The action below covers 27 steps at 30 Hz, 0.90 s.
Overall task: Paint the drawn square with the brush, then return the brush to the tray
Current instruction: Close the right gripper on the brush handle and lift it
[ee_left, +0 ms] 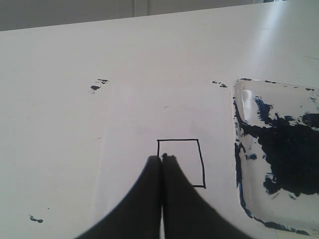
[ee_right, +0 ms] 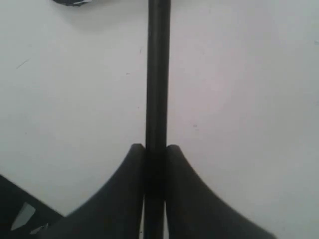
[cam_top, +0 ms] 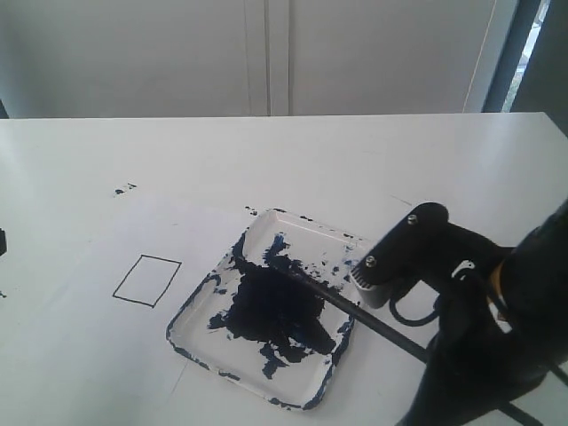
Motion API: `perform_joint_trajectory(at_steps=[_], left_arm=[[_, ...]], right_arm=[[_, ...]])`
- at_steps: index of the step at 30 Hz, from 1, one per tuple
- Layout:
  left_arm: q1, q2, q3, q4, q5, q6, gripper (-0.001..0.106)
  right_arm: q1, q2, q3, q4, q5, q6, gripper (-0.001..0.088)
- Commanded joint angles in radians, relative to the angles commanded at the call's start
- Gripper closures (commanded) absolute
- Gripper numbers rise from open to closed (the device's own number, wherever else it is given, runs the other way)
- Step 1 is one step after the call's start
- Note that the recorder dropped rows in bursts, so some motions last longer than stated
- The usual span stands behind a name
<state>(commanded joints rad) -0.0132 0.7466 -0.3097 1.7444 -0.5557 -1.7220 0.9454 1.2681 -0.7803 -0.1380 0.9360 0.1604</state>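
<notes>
The brush (cam_top: pixel 377 326), a thin black stick, slants from the right tool (ee_right: pixel 155 149) down into the tray (cam_top: pixel 312 225). Its far end is lost in the dark blue-black paint blotch (cam_top: pixel 266 311), so I cannot tell where the tip stops. The shaft crosses the tray's right rim, and whether it touches the rim cannot be told. The tool's two dark fingers (ee_right: pixel 119 199) are clamped narrow on the shaft, one on each side. The clear tray with rounded corners lies near the middle of the white surface (cam_top: pixel 373 160), with paint smears and splatters along its walls. To its left and apart from it, the drawn square (cam_top: pixel 146 280) sits blank on a sheet of white paper (cam_top: pixel 80 337), a thin black outline with nothing inside. A few stray paint specks (cam_top: pixel 122 189) mark the surface beyond the paper, and more dot the surface by the tray's far corner. Nothing lies between the square and the tray. Behind the surface stand pale wall panels (cam_top: pixel 266 53), with a dark window frame (cam_top: pixel 504 53) at the upper right. The right arm (cam_top: pixel 479 355) comes in from the lower right, black and bulky, with a cable loop (cam_top: pixel 410 317) under its wrist. The left tool (ee_left: pixel 163 158) is closed on nothing, its fingers pressed together, and its tips show over one edge of the square.
</notes>
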Motion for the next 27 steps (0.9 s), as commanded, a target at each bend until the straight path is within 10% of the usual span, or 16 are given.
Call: perform_joint_trajectory(at_steps=[27], left_arm=[[0.000, 0.000, 0.000, 0.000, 0.000, 0.000, 0.105]], right_arm=[[-0.039, 0.037, 0.000, 0.005, 0.020, 0.045, 0.0868]])
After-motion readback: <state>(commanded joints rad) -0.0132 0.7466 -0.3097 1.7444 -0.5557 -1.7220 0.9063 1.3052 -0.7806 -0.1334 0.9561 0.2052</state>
